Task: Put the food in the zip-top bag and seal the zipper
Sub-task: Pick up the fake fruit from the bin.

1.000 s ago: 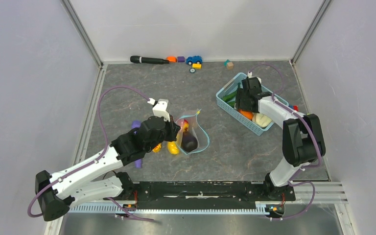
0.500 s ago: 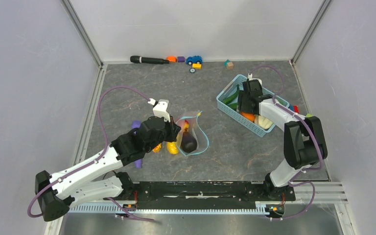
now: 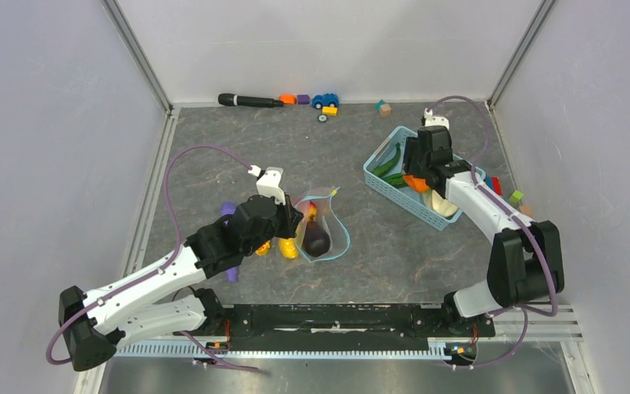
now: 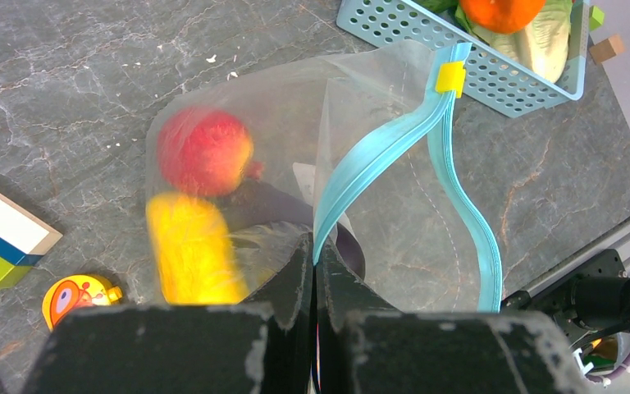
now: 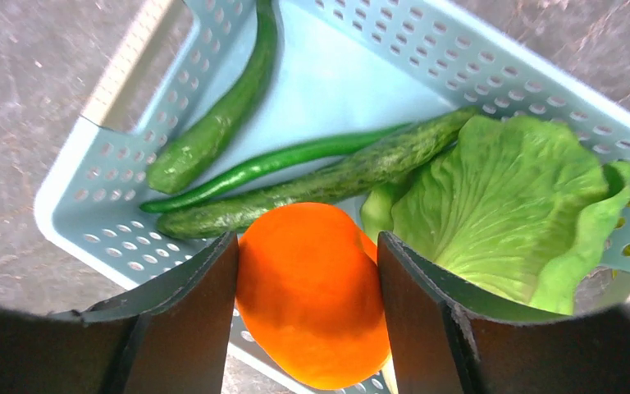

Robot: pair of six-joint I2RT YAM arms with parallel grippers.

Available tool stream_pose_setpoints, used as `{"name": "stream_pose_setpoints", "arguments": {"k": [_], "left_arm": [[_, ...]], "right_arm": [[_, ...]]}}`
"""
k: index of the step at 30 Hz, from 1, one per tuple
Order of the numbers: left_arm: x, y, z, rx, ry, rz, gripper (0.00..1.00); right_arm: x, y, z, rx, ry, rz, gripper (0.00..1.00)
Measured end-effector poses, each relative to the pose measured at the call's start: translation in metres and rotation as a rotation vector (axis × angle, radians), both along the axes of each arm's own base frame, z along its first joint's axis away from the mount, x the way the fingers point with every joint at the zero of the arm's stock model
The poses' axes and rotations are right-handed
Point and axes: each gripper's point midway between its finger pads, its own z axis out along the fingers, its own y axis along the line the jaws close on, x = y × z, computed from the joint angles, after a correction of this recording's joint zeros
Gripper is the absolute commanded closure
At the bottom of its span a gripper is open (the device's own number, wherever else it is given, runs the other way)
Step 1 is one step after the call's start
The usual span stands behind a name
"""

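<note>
The clear zip-top bag [image 3: 321, 223] lies mid-table with its mouth held open. My left gripper [image 4: 314, 246] is shut on the near lip of its teal zipper [image 4: 394, 144]. Inside the bag are a red round fruit [image 4: 205, 152], a yellow mango [image 4: 190, 250] and a dark purple eggplant [image 4: 262, 205]. My right gripper [image 5: 305, 240] is shut on the orange [image 5: 312, 304], both fingers pressed to its sides, just above the light-blue basket [image 5: 90, 222]. In the basket remain green lettuce [image 5: 500, 205] and long green pods [image 5: 312, 180].
The basket [image 3: 375, 174] stands at the back right. A black stick [image 3: 250, 100], a toy car [image 3: 325, 100] and small blocks line the back wall. More blocks [image 3: 515, 197] lie right of the basket. A purple stick [image 3: 228, 209] and a round orange toy [image 4: 78, 297] lie left of the bag.
My right gripper closed on the orange and lifted it, just above the basket. The left arm and the bag have not moved.
</note>
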Motion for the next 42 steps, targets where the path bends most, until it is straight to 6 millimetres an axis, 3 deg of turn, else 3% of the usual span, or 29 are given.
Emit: {"name": "stream_pose_setpoints", "arguments": {"k": [4,14,20,28,42], "left_arm": [[0.0,0.0,0.0,-0.001,0.001,-0.002,0.98],[-0.001,0.0,0.003,-0.01,-0.005,-0.004,0.98],[-0.001,-0.001,0.004,-0.013,-0.007,-0.004,0.98],[0.0,0.0,0.003,-0.012,-0.007,-0.003,0.98],[-0.001,-0.001,0.003,-0.013,-0.007,-0.004,0.98]], "right_arm": [[0.004,0.001,0.024,0.018,-0.093,0.005,0.7],[-0.015,-0.005,0.031,0.023,-0.208,0.024,0.72],[-0.016,-0.006,0.056,0.026,-0.351,0.043,0.72],[-0.013,0.001,0.083,0.045,-0.482,0.093,0.72],[-0.033,0.016,0.131,0.103,-0.652,0.207,0.73]]}}
